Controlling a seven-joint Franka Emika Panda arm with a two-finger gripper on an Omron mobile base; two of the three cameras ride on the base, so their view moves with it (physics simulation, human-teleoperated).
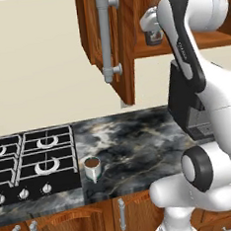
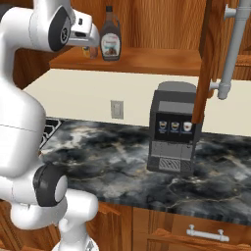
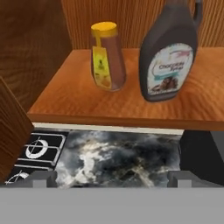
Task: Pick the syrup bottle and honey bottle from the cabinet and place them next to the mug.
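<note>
cabinet [image 2: 147, 29]: wall unit, door swung open with its long grey bar handle outward, so the shelf is open to the arm from the front.
counter [image 1: 129, 136]: dark marbled top below the shelf; judged the drop zone, since the mug stands on it.
coffee machine [image 2: 172, 130]: dark unit on the counter under the shelf, well apart from the mug; three small icons on its panel, too small to read.
syrup bottle [image 3: 169, 54]: upright on the shelf, label facing the hand; label reads "chocolate", second word blurred.
honey bottle [image 3: 107, 57]: upright on the shelf just beside the syrup bottle, apart from it; yellow label, print too small to read.
mug [image 1: 92, 168]: upright on the counter near the stove edge, nothing beside it yet.
gripper [image 3: 111, 177]: jaws spread wide, empty, level with the shelf front and short of both bottles; judged an approach, neither bottle yet picked.
</note>
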